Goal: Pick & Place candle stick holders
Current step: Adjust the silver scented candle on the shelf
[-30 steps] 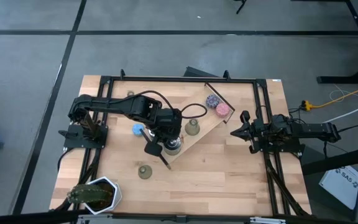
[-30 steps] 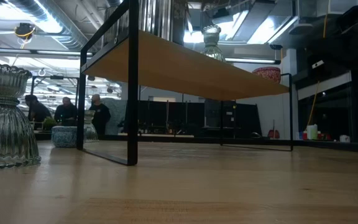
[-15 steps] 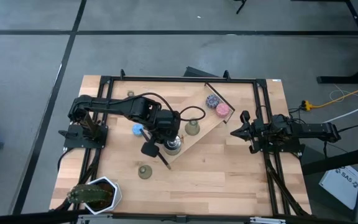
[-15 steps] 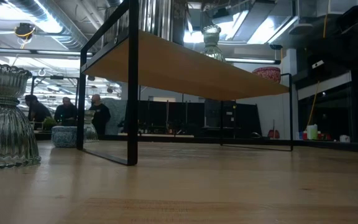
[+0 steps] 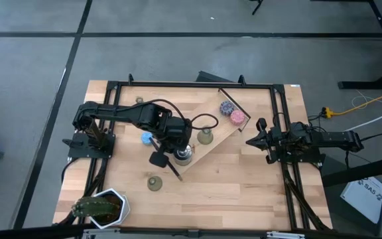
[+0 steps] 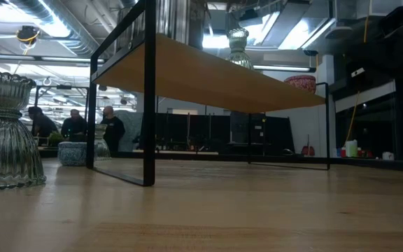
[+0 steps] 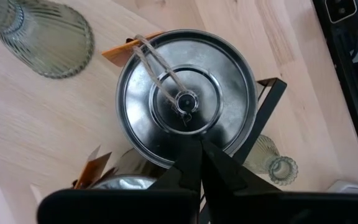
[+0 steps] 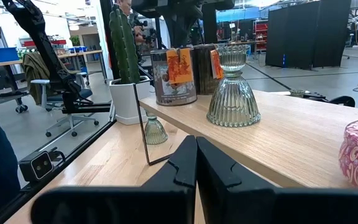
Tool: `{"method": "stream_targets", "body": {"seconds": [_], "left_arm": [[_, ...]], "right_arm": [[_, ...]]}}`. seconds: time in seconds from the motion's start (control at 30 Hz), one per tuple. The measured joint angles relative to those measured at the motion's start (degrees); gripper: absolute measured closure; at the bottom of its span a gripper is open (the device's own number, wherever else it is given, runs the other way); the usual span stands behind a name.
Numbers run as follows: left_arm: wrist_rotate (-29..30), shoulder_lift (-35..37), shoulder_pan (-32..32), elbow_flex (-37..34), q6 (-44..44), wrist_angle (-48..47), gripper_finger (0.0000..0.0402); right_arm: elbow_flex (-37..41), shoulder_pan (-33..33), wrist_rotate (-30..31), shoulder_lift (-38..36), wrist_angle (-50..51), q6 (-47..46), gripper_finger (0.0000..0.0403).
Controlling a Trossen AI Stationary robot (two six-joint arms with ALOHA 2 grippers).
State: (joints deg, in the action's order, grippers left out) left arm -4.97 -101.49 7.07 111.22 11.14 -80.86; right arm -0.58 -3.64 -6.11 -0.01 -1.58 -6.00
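Left hand (image 5: 167,149) sits centre frame in the high view, just left of the silver tin (image 7: 186,99) at the lower end of the raised shelf (image 5: 225,136). Compared with a second ago your wrist has crept slightly left and down; nothing else on the surface (image 5: 244,186) has shifted. Left wrist view: fingers pressed together, nothing between them, looking straight down on the tin lid. No holder is gripped.

Holder positions, high view: one on the shelf (image 5: 205,136) just right of the hand, one on the bare surface (image 5: 154,182) lower centre, a third small one (image 5: 138,101) near the upper left rail. The low view shows another close at left (image 6: 4,130), which cannot be matched to these.

Right hand (image 5: 252,141) is parked at the right rail, fingers pressed together, idle.

Judgement: the small drift reads as repositioning, not a grasp. You are aligned over the tin, not a holder; pick is not yet begun. Nearest target is the shelf holder.
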Motion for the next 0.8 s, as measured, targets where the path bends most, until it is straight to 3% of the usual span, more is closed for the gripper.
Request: {"method": "stream_targets", "body": {"seconds": [0.8], "left_arm": [[0.0,0.0,0.0,0.0,-0.5,-1.7,0.04]], "right_arm": [[0.0,0.0,0.0,0.0,0.0,0.0,0.0393]]}}
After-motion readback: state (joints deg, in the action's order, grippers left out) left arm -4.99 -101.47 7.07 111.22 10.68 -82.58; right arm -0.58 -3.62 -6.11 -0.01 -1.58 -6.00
